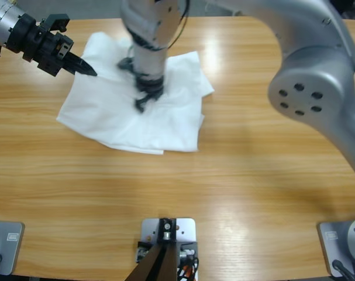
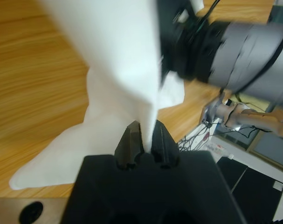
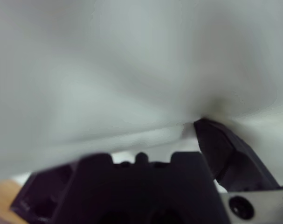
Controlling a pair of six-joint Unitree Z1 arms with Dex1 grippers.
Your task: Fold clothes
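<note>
- A white T-shirt (image 1: 113, 117) lies crumpled and partly doubled over on the far left-of-middle part of the wooden tabletop (image 1: 235, 175). Its edges are uneven and one layer shows under another along the near hem.
- The left gripper (image 1: 90, 73) comes in from the upper left corner and meets the shirt's far left edge.
- In the left wrist view, its fingers (image 2: 132, 135) are drawn narrow with a fold of the shirt (image 2: 118, 56) pinched between them. The cloth hangs down from them to the tabletop (image 2: 29, 70).
- The right gripper (image 1: 143, 104) comes down from the top onto the middle of the shirt.
- In the right wrist view, cloth (image 3: 132, 70) fills nearly everything. One black finger (image 3: 216, 140) shows against it, and I cannot tell how the fingers stand.
- The other arm's grey forearm (image 2: 244, 51) shows beyond the cloth in the left wrist view.
</note>
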